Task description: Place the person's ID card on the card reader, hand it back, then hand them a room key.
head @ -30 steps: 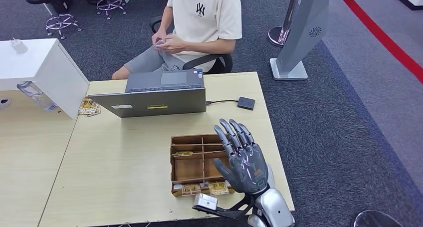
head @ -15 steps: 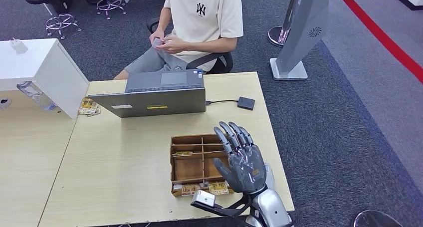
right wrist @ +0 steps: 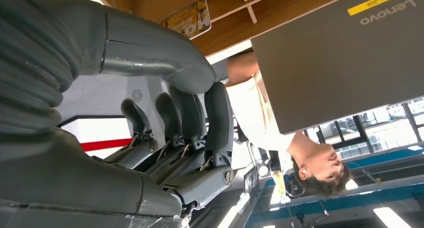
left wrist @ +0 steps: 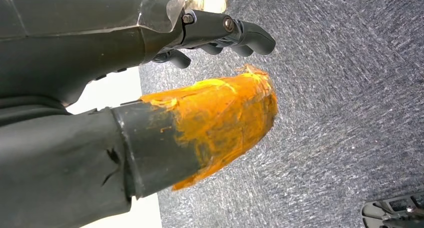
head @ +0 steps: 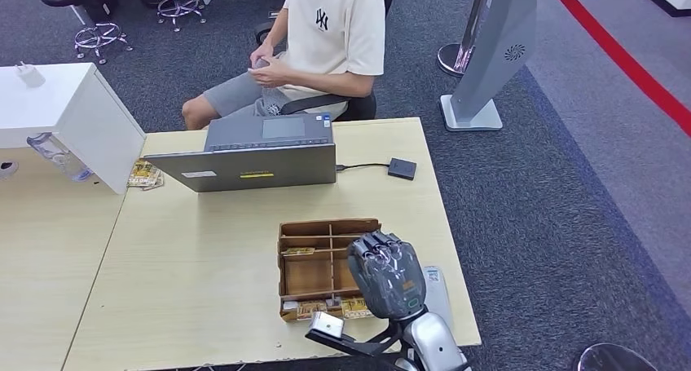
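My right hand [head: 385, 275] hovers over the right end of the wooden compartment tray [head: 320, 227] with its fingers curled in and nothing in them; the right wrist view shows those fingers [right wrist: 185, 118] folded toward the palm. The small black card reader [head: 402, 169] lies at the table's far right, wired to the laptop [head: 253, 155]. Room key cards [head: 298, 251] lie in the tray. A person [head: 334, 28] sits behind the table and holds something small in both hands [head: 262, 68]. My left hand [left wrist: 220, 32] hangs over the carpet, fingers apart, holding nothing.
A pale flat card-like sheet [head: 438, 288] lies on the table just right of my right hand. A white cabinet [head: 77, 118] and leaflets [head: 145, 175] stand at the left. A grey floor stand [head: 489, 61] rises beyond the table's right corner.
My right hand's fingers, spread and upright before, have curled into a fist and the hand has sunk lower. The person has swivelled slightly to the left.
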Controlling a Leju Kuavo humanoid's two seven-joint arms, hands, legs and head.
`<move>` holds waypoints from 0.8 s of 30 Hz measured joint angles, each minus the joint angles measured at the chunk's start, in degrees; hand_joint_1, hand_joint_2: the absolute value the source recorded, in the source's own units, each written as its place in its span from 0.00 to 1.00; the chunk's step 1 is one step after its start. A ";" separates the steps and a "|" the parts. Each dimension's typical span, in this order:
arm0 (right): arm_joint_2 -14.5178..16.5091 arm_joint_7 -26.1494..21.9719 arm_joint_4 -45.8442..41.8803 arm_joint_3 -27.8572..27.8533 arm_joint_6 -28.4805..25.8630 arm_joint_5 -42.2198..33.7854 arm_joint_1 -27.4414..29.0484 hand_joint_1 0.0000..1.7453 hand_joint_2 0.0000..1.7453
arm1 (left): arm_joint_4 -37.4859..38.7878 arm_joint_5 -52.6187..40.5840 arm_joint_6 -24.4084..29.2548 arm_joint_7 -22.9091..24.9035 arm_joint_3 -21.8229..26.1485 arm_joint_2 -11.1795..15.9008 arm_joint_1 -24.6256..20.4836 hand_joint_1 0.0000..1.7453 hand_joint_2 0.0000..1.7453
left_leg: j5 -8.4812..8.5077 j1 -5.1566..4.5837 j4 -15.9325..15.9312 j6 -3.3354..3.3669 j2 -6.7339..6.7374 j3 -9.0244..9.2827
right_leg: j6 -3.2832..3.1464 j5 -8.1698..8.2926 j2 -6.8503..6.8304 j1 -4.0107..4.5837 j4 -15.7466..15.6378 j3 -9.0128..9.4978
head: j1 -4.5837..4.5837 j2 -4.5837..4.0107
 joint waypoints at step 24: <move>-1.01 1.87 3.76 1.43 -0.01 -1.08 -2.55 0.49 1.00 | 0.01 -0.33 -0.09 -0.01 0.00 0.23 0.07 0.00 0.00 | 0.00 0.00 0.00 0.00 0.00 0.00 | 0.00 0.00 0.00 0.00 0.00 0.00 | -0.01 0.00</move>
